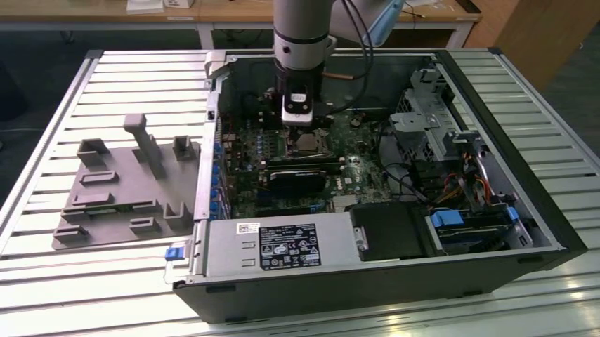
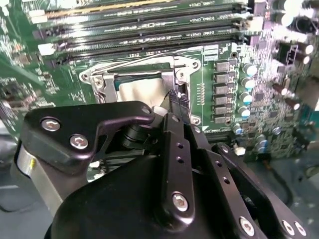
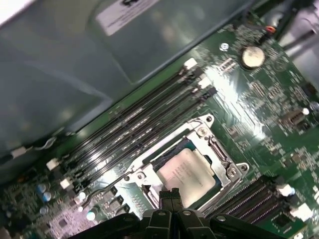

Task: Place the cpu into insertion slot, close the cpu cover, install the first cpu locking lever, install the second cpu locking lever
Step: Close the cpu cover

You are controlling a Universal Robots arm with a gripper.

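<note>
The cpu point(image 3: 188, 174) lies flat in the insertion slot point(image 3: 164, 155) on the green board, its pale face showing through the window of the cpu cover point(image 3: 227, 172), which lies down over it. In the second wrist view the cpu point(image 2: 142, 92) sits inside the silver cpu cover point(image 2: 99, 74). My gripper point(image 3: 169, 193) is shut, with nothing between its fingers, and its tips hang just above the socket's edge point(image 2: 177, 98). A thin wire lever point(image 3: 104, 188) sticks out beside the socket. In the exterior view the gripper point(image 1: 300, 126) stands upright over the socket point(image 1: 308, 144) inside the open computer case.
Long memory slots point(image 3: 134, 119) run along one side of the socket. A black card point(image 1: 295, 179) lies just in front of it. A drive cage point(image 1: 422, 126) and cables fill the exterior view's right. A grey fixture plate point(image 1: 122, 189) sits outside the case on the left.
</note>
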